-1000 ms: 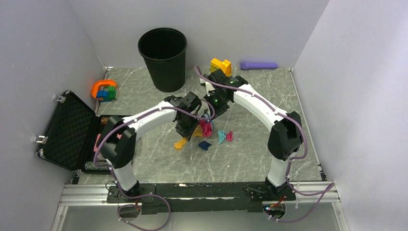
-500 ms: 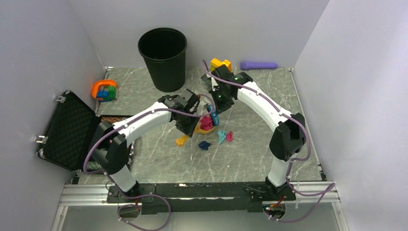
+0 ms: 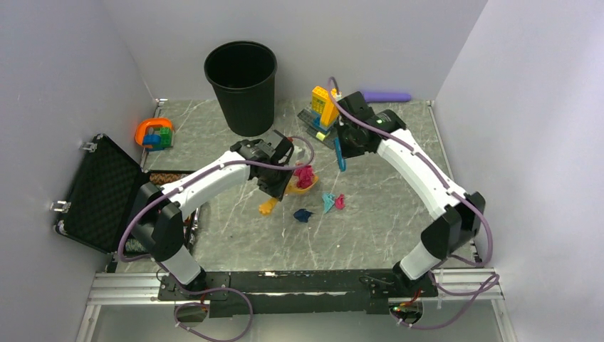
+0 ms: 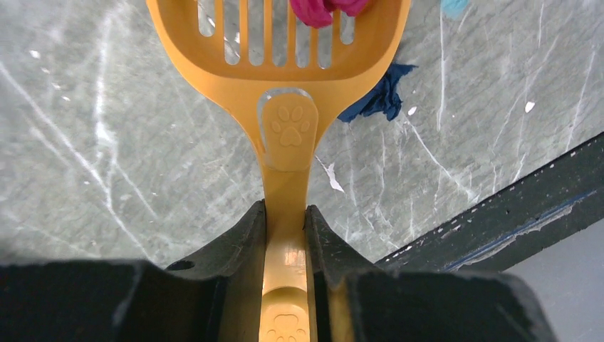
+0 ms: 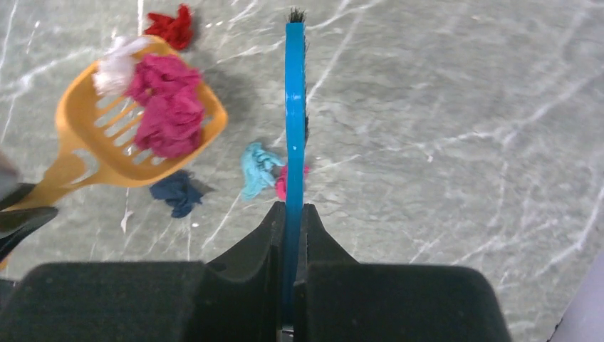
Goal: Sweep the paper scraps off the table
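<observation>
The paper scraps [image 5: 167,107] are partly gathered. A clump of crumpled pink wads and one white wad sit in the slotted bowl of the orange scoop [image 4: 285,85]. Judging by its shadow, the scoop is lifted just clear of the tabletop [image 5: 463,107]. Four wads lie loose on the surface: a dark blue one just beside the scoop's rim, a teal one and a small pink one touching each other nearby, and a red one beyond the scoop's far edge. I judge the job roughly half done. Whether anything lies in the black bin [image 3: 241,85] cannot be told.

The scraps look soft and wrinkled, like tissue. The scoop is glossy moulded plastic with long slots and an embossed paw print on its flat handle, which the left tool [image 4: 285,214] clamps. The right tool [image 5: 292,214] pinches a thin blue brush [image 5: 294,107], seen edge-on with dark bristles at its tip, above the teal and pink wads. The tabletop is smooth, grey-green and white-veined.
</observation>
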Tool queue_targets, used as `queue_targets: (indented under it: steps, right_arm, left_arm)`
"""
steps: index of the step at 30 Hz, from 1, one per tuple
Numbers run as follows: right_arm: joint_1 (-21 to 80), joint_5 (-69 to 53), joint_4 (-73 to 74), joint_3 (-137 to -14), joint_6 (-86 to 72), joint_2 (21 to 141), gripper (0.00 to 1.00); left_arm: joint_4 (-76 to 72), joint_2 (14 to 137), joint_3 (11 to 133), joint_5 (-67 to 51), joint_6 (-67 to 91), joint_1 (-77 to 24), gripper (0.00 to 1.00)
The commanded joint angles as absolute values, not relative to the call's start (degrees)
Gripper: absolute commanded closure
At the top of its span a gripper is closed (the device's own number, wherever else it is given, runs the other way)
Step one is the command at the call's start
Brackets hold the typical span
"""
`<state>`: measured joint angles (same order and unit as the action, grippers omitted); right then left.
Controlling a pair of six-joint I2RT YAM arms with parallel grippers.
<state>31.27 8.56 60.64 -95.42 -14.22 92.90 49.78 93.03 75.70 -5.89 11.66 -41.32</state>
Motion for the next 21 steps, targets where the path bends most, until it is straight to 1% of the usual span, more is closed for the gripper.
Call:
queue_targets:
  steps: [1, 6, 13, 17, 21]
  right_arm:
    - [29.5, 18.8, 57.5, -91.8, -20.7, 85.2, 1.0]
    - [29.1, 23.0, 57.1, -87.3, -24.7, 80.0, 1.0]
    - [29.0, 22.3, 57.1, -84.8, -25.2, 77.4, 1.0]
    - [29.0, 21.0, 58.0, -85.7, -24.9, 77.9, 1.0]
    - [29.0, 19.7, 58.4, -85.7, -25.0, 77.7, 1.0]
  left_arm:
    - [52.8, 91.0, 83.0, -1.8, 13.4, -41.4, 1.0]
    - [57.1, 92.0, 91.0, -0.4, 14.1, -40.4, 1.0]
    - [61.9, 95.1, 105.1, -0.7, 13.3, -35.2, 1.0]
    - [62.3, 98.7, 115.0, -7.2, 13.3, -28.6, 1.0]
    - [63.1, 105.0, 128.8, -13.3, 14.6, -21.6, 1.0]
